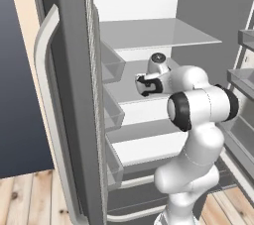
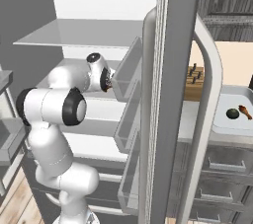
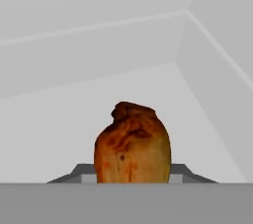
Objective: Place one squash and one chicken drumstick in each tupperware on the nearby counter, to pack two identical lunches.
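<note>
Fridge (image 1: 149, 35) stands open, white shelves inside, grey door (image 2: 168, 94) swung out with a long pale handle (image 2: 210, 85). All places below are given relative to the fridge.

Robot arm (image 1: 198, 120) rises in front of the fridge and reaches into its middle shelf level, the wrist bent toward the inner side near the door bins (image 2: 126, 77).

Tabletop (image 2: 232, 131) lies outside the fridge, beyond its open door as seen from the right base view. On it sits the white rectangular tupperware (image 2: 223, 125) with a grey rim. Inside that tupperware: a dark green squash (image 2: 232, 114) and one chicken drumstick (image 2: 244, 111), close together, whether touching I cannot tell. A wooden block (image 2: 196, 86) stands further back on the tabletop, against the wall.

Gripper (image 1: 144, 85) is inside the fridge, over the middle shelf. Hand view: a second chicken drumstick (image 3: 132, 144), glossy orange-brown, thick end up, sits right between the two dark fingertips (image 3: 74, 173) on the white fridge shelf, with the back corner of the fridge behind it. The jaws stand partly closed, flanking the drumstick on either side; whether the pads actually press on it, cannot tell.
</note>
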Controlling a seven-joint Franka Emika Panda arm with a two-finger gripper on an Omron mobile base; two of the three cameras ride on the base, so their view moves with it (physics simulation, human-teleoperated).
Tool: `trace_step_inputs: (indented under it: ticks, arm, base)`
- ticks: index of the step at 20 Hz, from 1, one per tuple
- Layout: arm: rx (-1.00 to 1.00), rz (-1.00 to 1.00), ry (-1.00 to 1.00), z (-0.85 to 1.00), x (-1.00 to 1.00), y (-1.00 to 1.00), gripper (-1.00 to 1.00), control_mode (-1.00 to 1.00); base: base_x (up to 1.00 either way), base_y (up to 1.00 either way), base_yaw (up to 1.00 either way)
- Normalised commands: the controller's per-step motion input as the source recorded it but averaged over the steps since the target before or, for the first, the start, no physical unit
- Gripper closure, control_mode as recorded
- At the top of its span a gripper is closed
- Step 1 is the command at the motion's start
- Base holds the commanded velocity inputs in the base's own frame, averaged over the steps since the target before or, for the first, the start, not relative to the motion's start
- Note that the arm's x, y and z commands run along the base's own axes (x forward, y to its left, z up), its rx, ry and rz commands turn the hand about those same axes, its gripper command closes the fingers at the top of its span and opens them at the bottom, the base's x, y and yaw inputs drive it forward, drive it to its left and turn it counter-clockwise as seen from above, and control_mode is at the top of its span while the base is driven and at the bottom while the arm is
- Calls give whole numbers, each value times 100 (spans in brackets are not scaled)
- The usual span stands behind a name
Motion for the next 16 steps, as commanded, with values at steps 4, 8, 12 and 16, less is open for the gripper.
trace_step_inputs:
  ticks: [4,8,12,16]
  arm:
    - [0,4,0,-24,-100,12,100,-100]
    - [0,6,0,10,-100,1,100,-100]
    - [0,20,5,63,-99,0,100,-100]
    - [0,26,20,64,-91,26,100,-100]
  base:
    - [0,0,0]
    - [0,0,0]
    - [0,0,0]
    - [0,0,0]
